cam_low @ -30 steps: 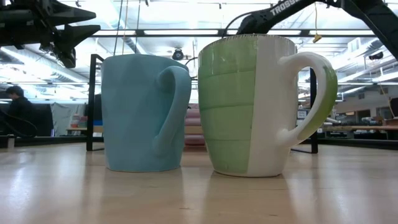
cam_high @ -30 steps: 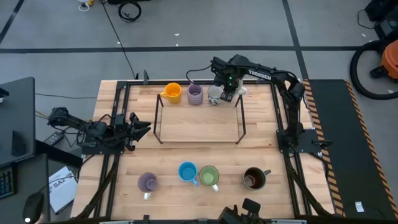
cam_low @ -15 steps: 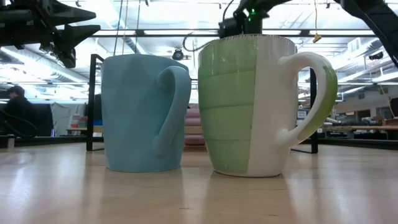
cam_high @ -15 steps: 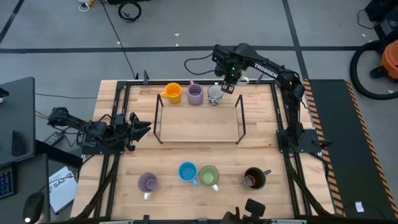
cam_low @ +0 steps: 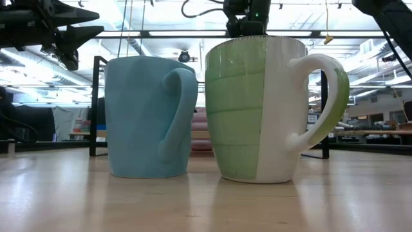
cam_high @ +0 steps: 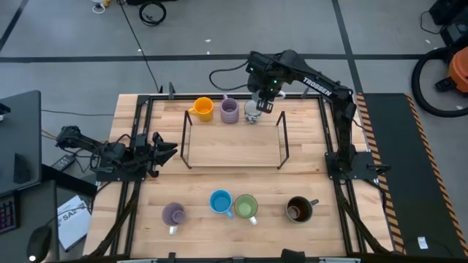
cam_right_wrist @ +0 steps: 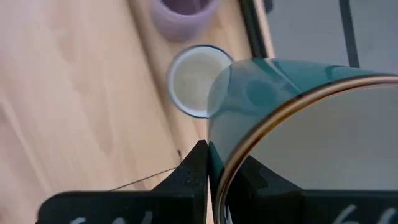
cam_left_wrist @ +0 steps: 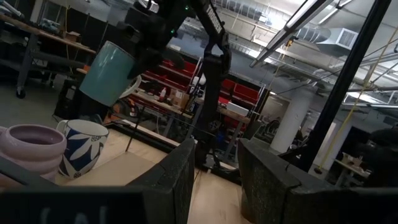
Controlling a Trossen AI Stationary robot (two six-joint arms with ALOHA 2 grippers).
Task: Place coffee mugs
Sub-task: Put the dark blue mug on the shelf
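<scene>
Right gripper (cam_right_wrist: 210,163) clamped on rim of teal mug (cam_right_wrist: 298,124), held above white patterned mug (cam_right_wrist: 194,79) beside lavender mug (cam_right_wrist: 180,15), left gripper (cam_left_wrist: 214,171) parted, idle at table's left edge

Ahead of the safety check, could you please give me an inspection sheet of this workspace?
Surface: wooden table, with a black wire rack standing on it.
Job's things: orange mug, lavender mug and patterned mug in a row at the far edge; second lavender mug, blue mug, green mug and brown mug along the near edge; teal mug in the air.
Clutter: nothing seen.
Pincers: right pincer shut on the teal mug's rim, above the far row; left pincer open, at the table's left edge.
Cables: black cable across the floor behind the table.
Surroundings: grey floor; black desk at left.
</scene>
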